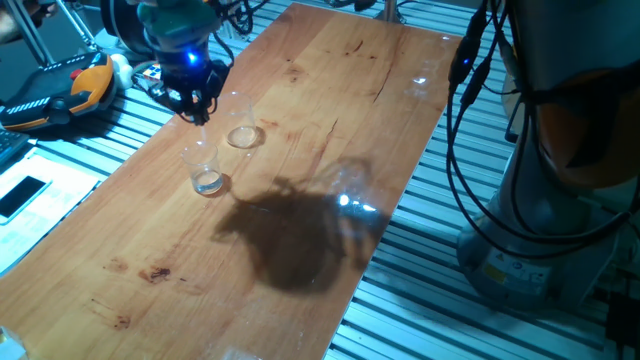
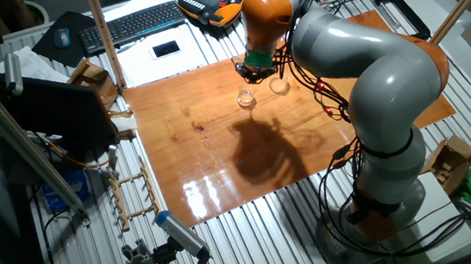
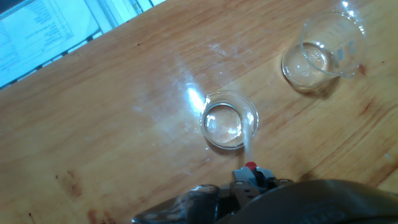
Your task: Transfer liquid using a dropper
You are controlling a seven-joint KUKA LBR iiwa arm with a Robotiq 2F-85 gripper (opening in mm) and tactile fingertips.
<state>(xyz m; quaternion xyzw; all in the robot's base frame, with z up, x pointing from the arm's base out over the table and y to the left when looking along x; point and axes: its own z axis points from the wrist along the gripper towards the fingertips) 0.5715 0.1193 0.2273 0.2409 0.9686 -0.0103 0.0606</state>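
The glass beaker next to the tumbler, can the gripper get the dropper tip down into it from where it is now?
Probably yes. In the hand view the dropper, held in the gripper, points at the rim of the beaker, with only bare table around it. The tumbler stands apart, off to the side.

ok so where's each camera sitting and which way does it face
One fixed view: off one long table edge, looking down at the gripper above two glasses.
The other fixed view: high, same side, showing the whole arm.
Hand view: on the hand, looking down the dropper into the beaker.
All share the wooden table.
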